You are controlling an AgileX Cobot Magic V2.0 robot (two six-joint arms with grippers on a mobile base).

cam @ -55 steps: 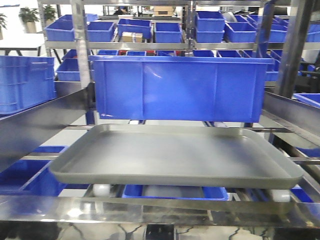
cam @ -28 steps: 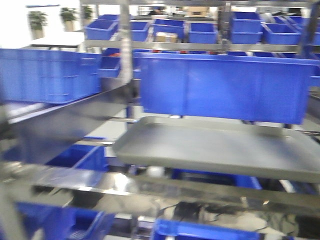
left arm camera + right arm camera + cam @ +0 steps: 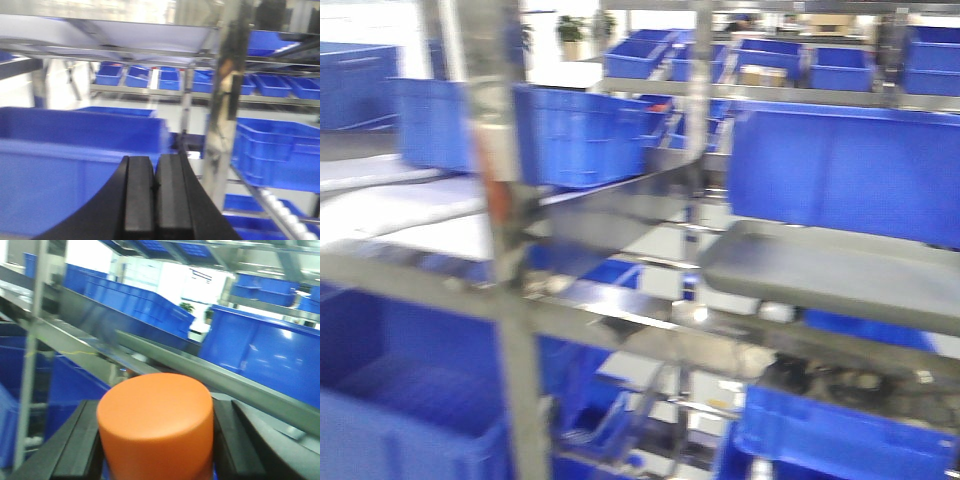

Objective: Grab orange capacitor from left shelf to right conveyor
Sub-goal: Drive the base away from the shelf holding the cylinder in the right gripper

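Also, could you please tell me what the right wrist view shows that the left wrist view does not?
Only the right wrist view shows the orange capacitor, held between the fingers of the right gripper. Only the left wrist view shows the left gripper, shut with nothing in it, near a shiny steel post. Both show blue bins on steel shelving.

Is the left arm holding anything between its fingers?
No, the left gripper has its fingers pressed together with nothing between them.
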